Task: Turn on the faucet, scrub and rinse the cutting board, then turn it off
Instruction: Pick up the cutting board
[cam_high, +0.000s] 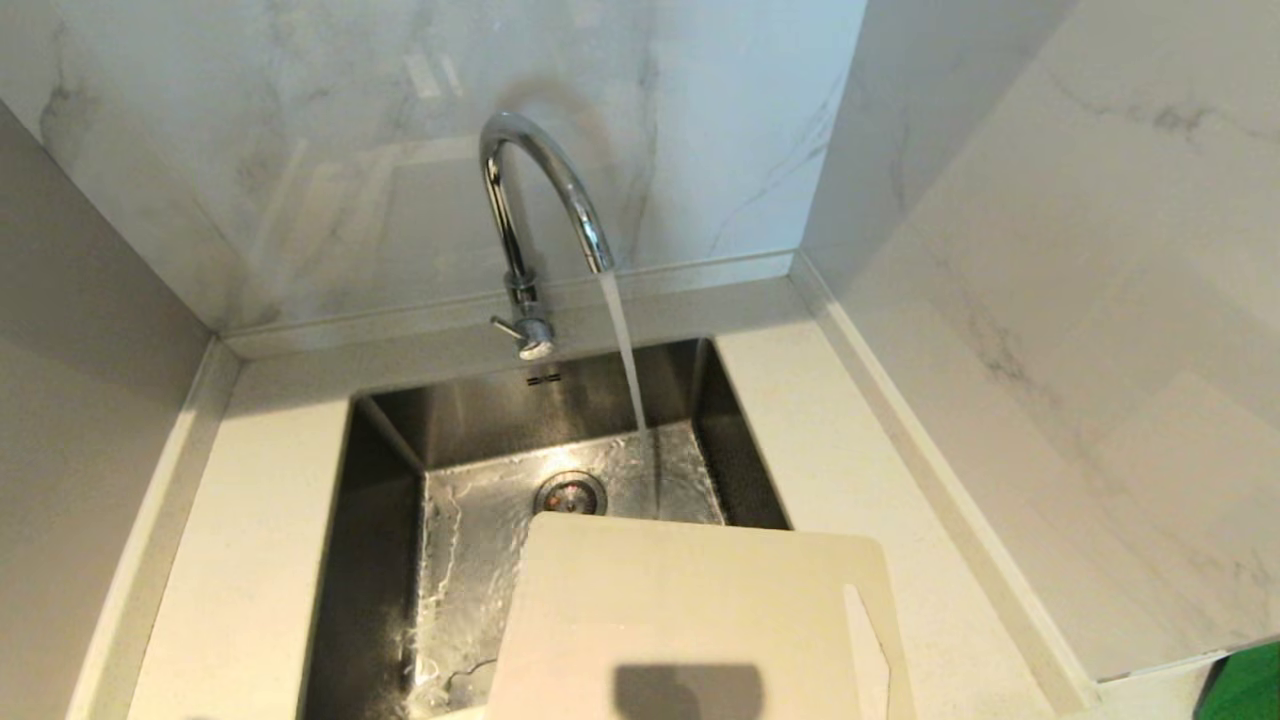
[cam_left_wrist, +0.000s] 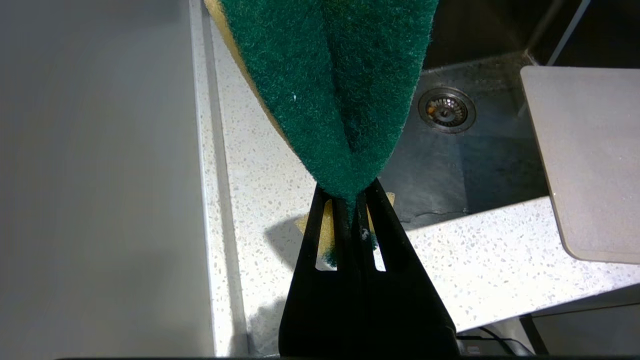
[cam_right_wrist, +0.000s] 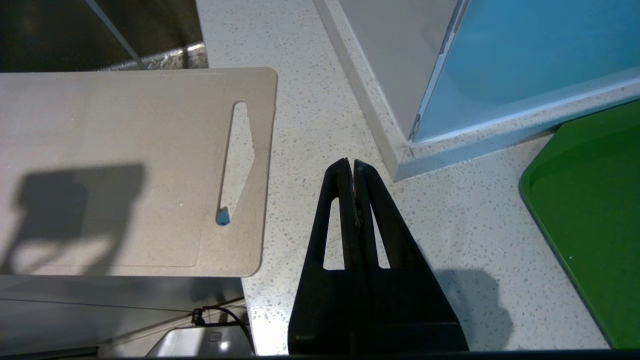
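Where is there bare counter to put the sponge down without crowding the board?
Bare counter runs left of the sink, up to the side wall. The strip behind the sink, around the faucet, is narrow. Right of the sink the cutting board overhangs basin and counter, with a green tray further right.

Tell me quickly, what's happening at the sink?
Left hand shut on sponge, beside sink. Right hand shut, empty, over counter. Faucet running; cutting board bridges the sink's right edge, outside the stream. Nothing in the way.
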